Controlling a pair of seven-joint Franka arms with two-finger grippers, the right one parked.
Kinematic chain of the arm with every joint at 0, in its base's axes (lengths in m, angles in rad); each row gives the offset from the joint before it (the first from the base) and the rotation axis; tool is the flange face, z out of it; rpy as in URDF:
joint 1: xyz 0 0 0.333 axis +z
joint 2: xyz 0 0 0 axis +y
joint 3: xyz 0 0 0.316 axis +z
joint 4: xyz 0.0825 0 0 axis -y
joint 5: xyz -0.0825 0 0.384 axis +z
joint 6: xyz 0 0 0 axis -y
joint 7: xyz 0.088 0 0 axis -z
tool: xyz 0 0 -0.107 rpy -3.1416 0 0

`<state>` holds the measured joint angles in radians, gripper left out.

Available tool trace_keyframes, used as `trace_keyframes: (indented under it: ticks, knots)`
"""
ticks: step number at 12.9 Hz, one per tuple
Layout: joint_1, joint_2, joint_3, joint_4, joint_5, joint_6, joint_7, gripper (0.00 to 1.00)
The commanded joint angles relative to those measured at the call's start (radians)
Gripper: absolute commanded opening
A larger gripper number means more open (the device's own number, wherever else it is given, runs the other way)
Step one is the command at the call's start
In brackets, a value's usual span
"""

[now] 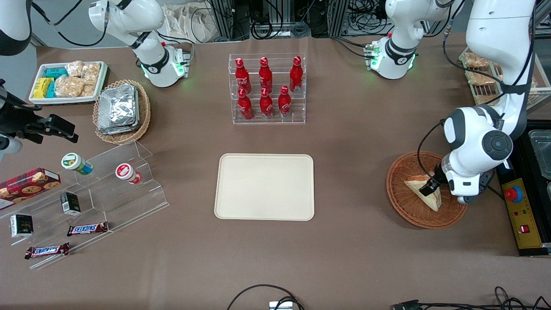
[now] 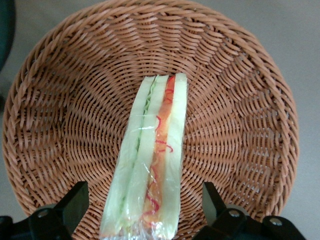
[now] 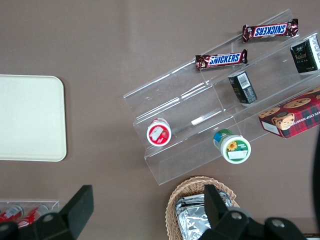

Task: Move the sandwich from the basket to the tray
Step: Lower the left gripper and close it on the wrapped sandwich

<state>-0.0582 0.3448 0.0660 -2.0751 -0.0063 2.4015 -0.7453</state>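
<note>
The left arm's gripper [image 1: 430, 186] hangs low over the reddish-brown wicker basket [image 1: 402, 204], which sits near the worktop edge at the working arm's end of the table. In the left wrist view the two fingers [image 2: 75, 202] are spread wide, one on each side of the sandwich [image 2: 152, 160], with a clear gap between each fingertip and the bread, so nothing is pinched. The sandwich is a plastic-wrapped wedge lying in the basket's bowl; its cut edge shows pale bread with a green layer and a red-orange layer running along its length. From the front it appears as a pale triangle [image 1: 424, 191] partly covered by the gripper. The cream-beige tray [image 1: 264, 187] lies flat near the middle of the worktop, well apart from the basket and toward the parked arm from it, with nothing on it. Farther from the front camera than the tray stands a clear acrylic rack of red bottles [image 1: 267, 88]. Toward the parked arm's end are a stepped acrylic display [image 1: 107, 189] with snack bars and cups, and a lighter basket of foil packets [image 1: 120, 110].
</note>
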Motion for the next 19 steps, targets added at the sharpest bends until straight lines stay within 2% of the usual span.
trace_keyframes:
  ticks: [1, 2, 5, 6, 12, 14, 17, 19]
  knots:
    - [-0.008, 0.034, 0.002, 0.035, -0.011, 0.027, -0.066, 0.95]
    - [-0.014, 0.057, 0.000, 0.065, -0.011, 0.027, -0.106, 0.81]
    - [-0.046, 0.094, 0.000, 0.113, 0.002, 0.024, -0.207, 0.12]
    - [-0.046, 0.094, 0.000, 0.115, 0.003, 0.022, -0.204, 0.00]
    - [-0.045, 0.068, 0.005, 0.125, 0.009, -0.031, -0.137, 0.00]
    - [-0.045, 0.056, 0.003, 0.212, 0.011, -0.170, -0.114, 0.00]
    - [-0.048, 0.057, 0.000, 0.428, 0.014, -0.480, -0.037, 0.00]
    - [-0.064, 0.060, -0.014, 0.519, 0.011, -0.591, -0.017, 0.00]
